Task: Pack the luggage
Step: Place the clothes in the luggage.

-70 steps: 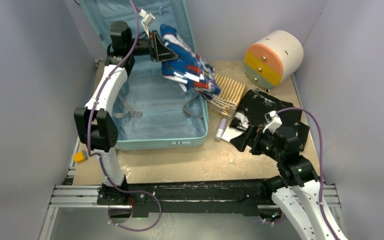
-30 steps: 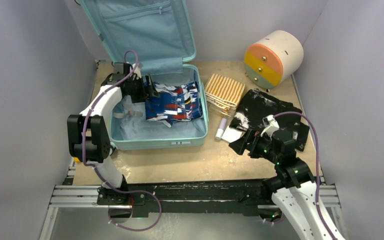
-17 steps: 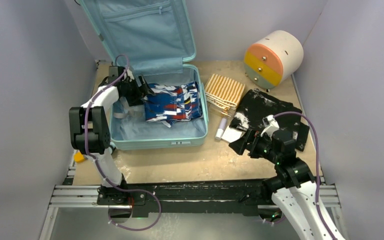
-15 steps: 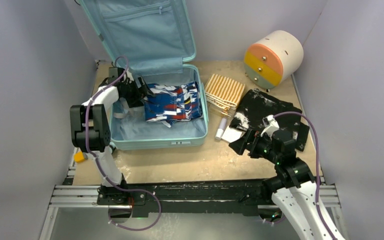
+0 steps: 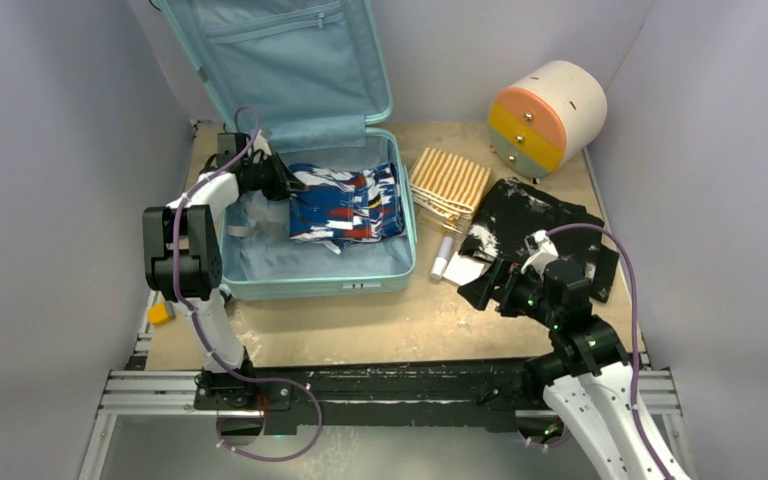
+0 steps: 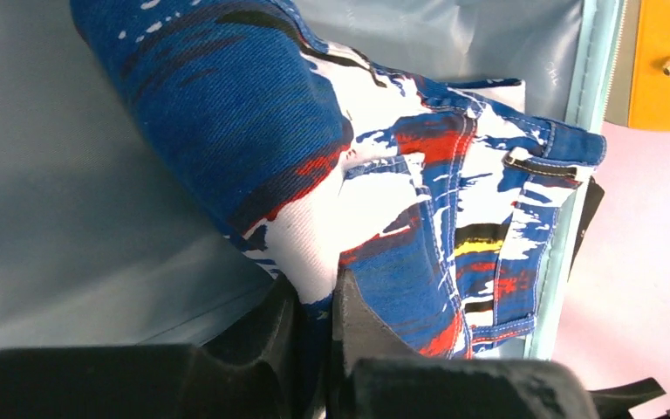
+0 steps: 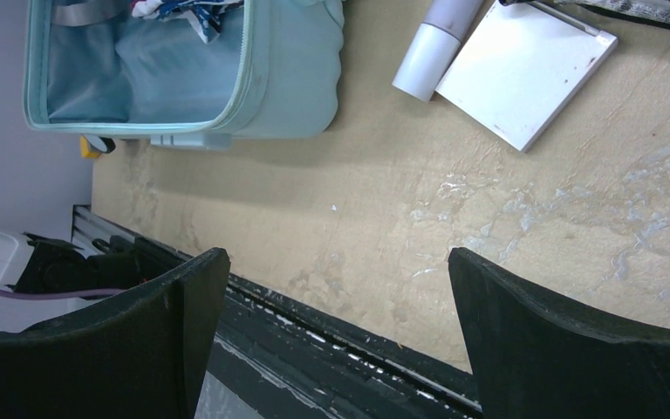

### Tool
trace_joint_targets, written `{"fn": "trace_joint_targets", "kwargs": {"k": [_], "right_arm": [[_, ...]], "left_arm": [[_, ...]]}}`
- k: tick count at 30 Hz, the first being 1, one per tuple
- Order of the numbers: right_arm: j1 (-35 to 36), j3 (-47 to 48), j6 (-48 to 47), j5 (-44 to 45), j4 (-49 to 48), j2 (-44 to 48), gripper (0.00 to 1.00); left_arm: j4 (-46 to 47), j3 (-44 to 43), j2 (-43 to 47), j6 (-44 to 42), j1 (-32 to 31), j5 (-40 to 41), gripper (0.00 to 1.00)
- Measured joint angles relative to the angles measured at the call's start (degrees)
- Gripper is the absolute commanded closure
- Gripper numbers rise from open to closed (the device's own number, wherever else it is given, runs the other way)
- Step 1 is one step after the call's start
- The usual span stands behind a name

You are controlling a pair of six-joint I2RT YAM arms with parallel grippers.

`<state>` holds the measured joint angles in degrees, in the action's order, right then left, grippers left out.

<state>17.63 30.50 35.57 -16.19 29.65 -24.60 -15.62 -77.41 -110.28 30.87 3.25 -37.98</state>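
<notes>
Left gripper (image 6: pixel 312 301) just went from spread to pinching a fold of the blue patterned garment (image 5: pixel 348 205), which now lies inside the luggage (image 5: pixel 320 287); probably adjusting it. Right gripper (image 7: pixel 336 262) spread wide, idle

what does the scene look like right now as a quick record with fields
luggage: open on the table, lid raised
inside: blue, white and red patterned garment
left gripper: shut on the patterned garment, inside the luggage
right gripper: open, empty, above bare table
outside: striped fabric, black garment, white tube, white flat case
</notes>
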Motion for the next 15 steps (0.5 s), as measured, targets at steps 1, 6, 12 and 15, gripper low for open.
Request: {"fn": "trace_joint_targets", "kwargs": {"k": [1,6,12,15], "right_arm": [[0.0,0.0,0.02,0.0,0.0,0.0,0.01],[0.0,0.0,0.0,0.0,0.0,-0.02,0.01],[0.0,0.0,-0.02,0.02,0.0,-0.11,0.01],[0.0,0.0,-0.04,0.09,-0.02,-0.5,0.01]], "left_arm": [[0.44,0.0,0.0,-0.11,0.0,-0.5,1.0],[0.85,-0.04,0.63,-2.97,0.0,-0.63,1.0],[1.75,-1.77,4.22,-8.48,-0.42,1.84,1.0],[4.13,-3.13,5.64,-10.03,-0.42,2.64,1.0]]}}
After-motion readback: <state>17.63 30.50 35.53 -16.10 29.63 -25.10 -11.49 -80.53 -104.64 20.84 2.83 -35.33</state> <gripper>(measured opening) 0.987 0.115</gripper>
